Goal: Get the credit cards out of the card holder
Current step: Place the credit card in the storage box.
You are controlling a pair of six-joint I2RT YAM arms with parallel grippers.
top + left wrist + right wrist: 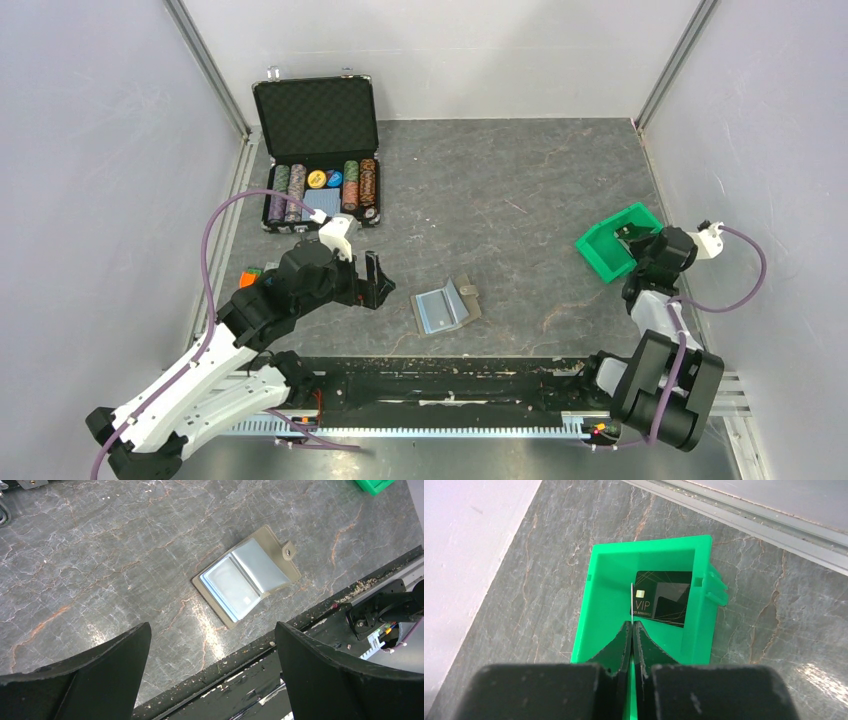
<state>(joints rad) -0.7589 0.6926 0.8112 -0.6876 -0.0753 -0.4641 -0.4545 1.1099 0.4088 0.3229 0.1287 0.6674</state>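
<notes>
Card holder (445,306) on grey marbled tabletop (520,190), pale walls (90,150); left gripper (377,280) spread, right gripper (632,624) pinching credit card (630,602).

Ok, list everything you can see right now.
card holder: one, tan, open flat, front centre of table, pale-blue panels showing
green bin: one, right side of table
black card: one, marked VIP, lying in the green bin
edge-on card: one, thin pale edge, above the bin
chip case: one, black, open, far left, chips inside
orange and green item: one, left edge, half hidden by the arm
left gripper: one, black, open, left of the card holder
right gripper: one, black, shut on the edge-on card
</notes>
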